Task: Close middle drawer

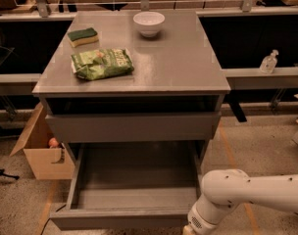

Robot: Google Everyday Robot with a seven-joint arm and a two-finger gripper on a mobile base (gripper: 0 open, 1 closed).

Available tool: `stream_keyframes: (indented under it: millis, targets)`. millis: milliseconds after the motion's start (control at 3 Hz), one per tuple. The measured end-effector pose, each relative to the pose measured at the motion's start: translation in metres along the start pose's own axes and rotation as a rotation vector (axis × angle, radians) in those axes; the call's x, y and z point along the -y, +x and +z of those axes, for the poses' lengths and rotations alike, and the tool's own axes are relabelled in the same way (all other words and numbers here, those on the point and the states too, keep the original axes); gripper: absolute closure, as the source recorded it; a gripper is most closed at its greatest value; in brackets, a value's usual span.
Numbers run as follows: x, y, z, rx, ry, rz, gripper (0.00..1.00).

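The middle drawer (123, 217) is pulled far out of the grey cabinet, and its deep grey box (134, 175) is empty. Its flat front lies near the bottom edge of the camera view. My white arm (247, 194) reaches in from the right, and its wrist (198, 222) sits at the drawer front's right end. My gripper lies at the bottom edge of the view, partly out of sight. The taller drawer (134, 126) under the tabletop stands slightly open. The lowest drawer is hidden.
On the cabinet top (183, 67) are a white bowl (149, 22), a green-and-yellow sponge (83, 36) and a green snack bag (102, 63). A cardboard box (43, 153) stands on the floor at the left. A clear bottle (269, 62) sits on a ledge at the right.
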State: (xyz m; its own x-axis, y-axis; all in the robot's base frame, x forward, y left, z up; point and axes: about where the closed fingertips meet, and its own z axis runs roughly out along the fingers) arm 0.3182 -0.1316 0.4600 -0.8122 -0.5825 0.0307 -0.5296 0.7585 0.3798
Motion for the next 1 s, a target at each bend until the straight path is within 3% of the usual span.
stream_keyframes:
  millis: [1000]
  targets:
    - [0.017, -0.034, 0.037, 0.165, -0.021, -0.042, 1.0]
